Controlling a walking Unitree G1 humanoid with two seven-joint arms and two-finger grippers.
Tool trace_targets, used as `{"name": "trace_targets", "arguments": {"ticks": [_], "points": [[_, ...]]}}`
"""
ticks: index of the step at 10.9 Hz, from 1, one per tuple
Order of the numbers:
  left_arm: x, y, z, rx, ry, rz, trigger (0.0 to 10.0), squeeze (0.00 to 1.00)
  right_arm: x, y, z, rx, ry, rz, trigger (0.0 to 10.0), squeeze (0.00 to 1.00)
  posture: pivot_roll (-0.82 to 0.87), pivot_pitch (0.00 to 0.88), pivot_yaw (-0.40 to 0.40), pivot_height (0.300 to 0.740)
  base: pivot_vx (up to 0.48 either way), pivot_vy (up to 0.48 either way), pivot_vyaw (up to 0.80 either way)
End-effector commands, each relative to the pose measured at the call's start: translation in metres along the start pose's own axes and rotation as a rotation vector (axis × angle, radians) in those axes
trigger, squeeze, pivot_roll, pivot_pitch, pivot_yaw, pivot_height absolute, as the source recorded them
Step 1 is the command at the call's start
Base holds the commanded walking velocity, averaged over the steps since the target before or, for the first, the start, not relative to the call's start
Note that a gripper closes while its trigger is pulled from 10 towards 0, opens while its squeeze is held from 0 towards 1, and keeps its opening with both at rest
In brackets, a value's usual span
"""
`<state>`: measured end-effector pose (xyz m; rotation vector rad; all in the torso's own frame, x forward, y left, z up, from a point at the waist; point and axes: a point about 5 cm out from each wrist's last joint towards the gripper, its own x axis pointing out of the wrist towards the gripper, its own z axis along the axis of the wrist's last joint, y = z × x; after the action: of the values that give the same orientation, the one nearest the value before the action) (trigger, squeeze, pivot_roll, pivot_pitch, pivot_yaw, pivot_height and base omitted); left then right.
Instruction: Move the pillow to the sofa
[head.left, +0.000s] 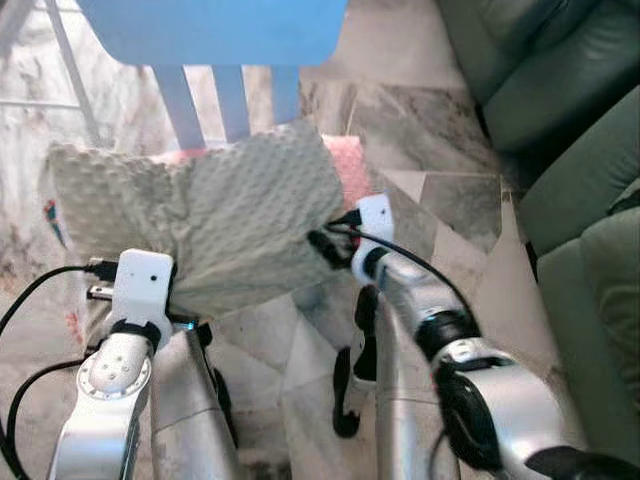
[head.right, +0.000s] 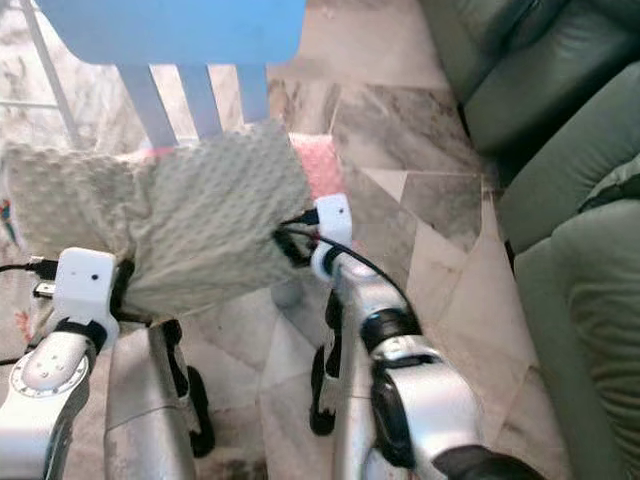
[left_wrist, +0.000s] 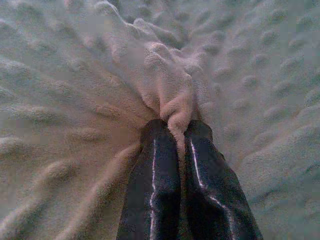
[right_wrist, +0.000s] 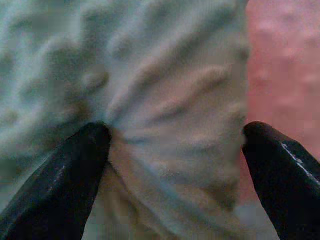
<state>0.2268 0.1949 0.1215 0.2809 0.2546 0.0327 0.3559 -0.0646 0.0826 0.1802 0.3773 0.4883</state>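
Note:
The pillow (head.left: 230, 220) is pale green dotted fleece with a pink underside, and it hangs in front of the blue chair (head.left: 215, 30). In the left wrist view my left gripper (left_wrist: 175, 127) is shut, with a bunched fold of the pillow (left_wrist: 75, 75) pinched between its black fingers. My left wrist (head.left: 140, 280) sits over the pillow's lower left edge. At the pillow's right edge my right gripper (head.left: 322, 245) stands open. Its fingers are spread wide in the right wrist view, with the pillow's edge (right_wrist: 170, 100) between them. One finger (right_wrist: 75, 165) presses into the fabric.
The dark green sofa (head.left: 570, 120) runs along the right side, about an arm's length from the pillow. Marble floor (head.left: 440, 200) lies between the chair and the sofa. White metal bars (head.left: 70, 70) stand at the far left.

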Motion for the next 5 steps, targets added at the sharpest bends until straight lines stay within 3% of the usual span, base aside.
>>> {"name": "trace_targets", "arguments": {"ticks": [1,2,3,5], "points": [[-0.005,-0.006,-0.004,-0.01,0.026,-0.042,10.0,0.0,0.003,0.013,-0.015,0.077,0.046,0.028,10.0,0.0,0.08,0.434,-0.079,0.525,0.0,0.0,0.0],[-0.006,-0.007,-0.003,-0.013,0.026,-0.042,10.0,0.0,0.004,0.017,-0.019,0.096,0.056,0.025,9.5,0.0,0.09,0.433,-0.08,0.525,0.0,0.0,0.0],[-0.007,-0.008,-0.002,-0.017,0.027,-0.042,10.0,0.0,0.006,0.022,-0.022,0.145,0.059,0.016,0.0,0.0,0.09,0.433,-0.081,0.525,0.0,0.0,0.0],[-0.008,-0.009,-0.002,-0.029,0.032,-0.041,10.0,0.0,0.007,0.027,-0.026,0.201,0.059,0.012,0.0,0.0,0.09,0.429,-0.085,0.525,0.0,0.0,0.0]]}}
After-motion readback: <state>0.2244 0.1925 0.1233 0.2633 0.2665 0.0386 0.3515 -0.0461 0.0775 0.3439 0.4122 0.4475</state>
